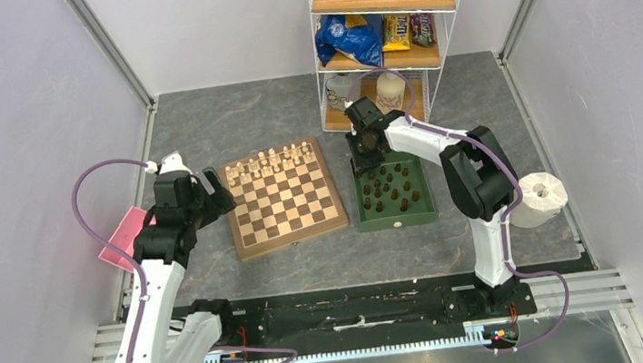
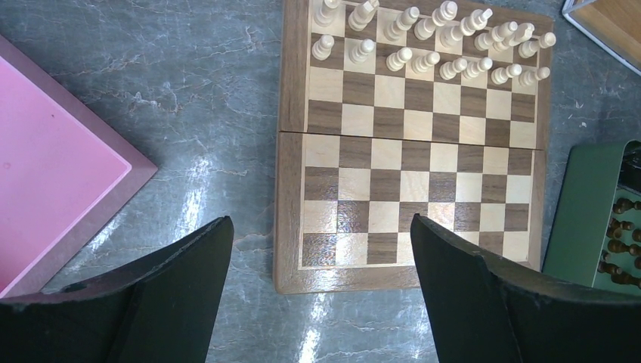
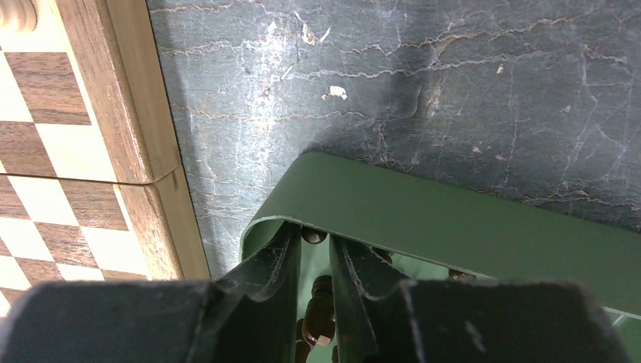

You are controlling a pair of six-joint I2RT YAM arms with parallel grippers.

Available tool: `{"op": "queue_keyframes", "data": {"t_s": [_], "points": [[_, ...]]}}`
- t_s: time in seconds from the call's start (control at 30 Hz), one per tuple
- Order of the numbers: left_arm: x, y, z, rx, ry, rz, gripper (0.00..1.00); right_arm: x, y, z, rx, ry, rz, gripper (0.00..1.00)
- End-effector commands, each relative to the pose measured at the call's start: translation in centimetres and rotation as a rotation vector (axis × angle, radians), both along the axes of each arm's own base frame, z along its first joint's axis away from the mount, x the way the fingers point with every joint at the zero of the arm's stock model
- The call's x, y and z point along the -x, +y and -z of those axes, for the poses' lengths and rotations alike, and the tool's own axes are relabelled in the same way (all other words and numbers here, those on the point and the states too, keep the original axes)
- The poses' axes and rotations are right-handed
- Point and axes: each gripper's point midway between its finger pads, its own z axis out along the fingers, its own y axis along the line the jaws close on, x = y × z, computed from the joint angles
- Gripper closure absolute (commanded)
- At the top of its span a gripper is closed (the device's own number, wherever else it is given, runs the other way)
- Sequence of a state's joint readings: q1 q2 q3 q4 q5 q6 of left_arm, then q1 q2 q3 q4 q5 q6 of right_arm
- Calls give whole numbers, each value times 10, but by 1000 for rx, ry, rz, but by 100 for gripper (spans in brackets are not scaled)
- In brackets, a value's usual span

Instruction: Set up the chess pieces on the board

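The chessboard [image 1: 289, 205] lies in the middle of the table, with cream pieces [image 1: 270, 162] on its two far rows. Several dark-brown chess pieces [image 1: 392, 187] stand in the green tray [image 1: 398, 220] to its right. My right gripper [image 1: 369, 153] is down in the tray's far left corner [image 3: 453, 219], its jaws closed narrow on a dark-brown piece [image 3: 319, 306]; another piece's top shows at the fingertips. My left gripper [image 1: 220, 193] hovers open and empty beside the middle of the board's left edge. The left wrist view shows tray pieces [image 2: 620, 242] at its right edge.
A pink tray [image 1: 128, 238] lies left of the board, also in the left wrist view [image 2: 53, 174]. A wire shelf with snacks and jars [image 1: 386, 19] stands behind the green tray. A paper roll [image 1: 541, 198] sits at the right wall. The board's edge [image 3: 143, 113] lies left of the right gripper.
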State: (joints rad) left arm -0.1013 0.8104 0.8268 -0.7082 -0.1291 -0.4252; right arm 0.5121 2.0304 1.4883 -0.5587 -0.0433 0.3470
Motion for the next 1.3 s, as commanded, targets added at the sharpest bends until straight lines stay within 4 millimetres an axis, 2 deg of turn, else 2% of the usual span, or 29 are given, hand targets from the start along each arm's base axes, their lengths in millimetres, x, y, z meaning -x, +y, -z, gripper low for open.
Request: {"op": "queue_keyframes", "data": {"t_s": [0.0, 0.13, 0.2, 0.47, 0.6, 0.7, 0.8, 0.97, 1.17, 1.27], "points": [[-3, 3, -4, -16, -27, 1, 6, -15, 1, -16, -3, -56, 3, 75], [-3, 3, -4, -16, -26, 0, 5, -16, 1, -25, -8, -73, 2, 80], [-3, 3, -4, -16, -27, 2, 6, -15, -1, -33, -9, -86, 5, 86], [-2, 5, -5, -18, -33, -7, 5, -7, -13, -85, -19, -176, 22, 87], [-2, 5, -1, -1, -14, -31, 5, 5, -10, -107, -43, -204, 14, 87], [0, 3, 13, 61, 34, -93, 4, 13, -2, -120, -71, -219, -4, 87], [3, -10, 36, 176, 95, -145, 3, 21, 10, -127, -92, -228, -30, 87], [-1, -12, 59, 239, 68, -199, 3, 31, 24, -132, -129, -222, -67, 86], [-1, -13, 85, 247, 107, -217, 3, 36, 27, -138, -159, -231, -78, 86], [-3, -20, 96, 280, 120, -202, 3, 38, 28, -140, -173, -232, -80, 86]]}}
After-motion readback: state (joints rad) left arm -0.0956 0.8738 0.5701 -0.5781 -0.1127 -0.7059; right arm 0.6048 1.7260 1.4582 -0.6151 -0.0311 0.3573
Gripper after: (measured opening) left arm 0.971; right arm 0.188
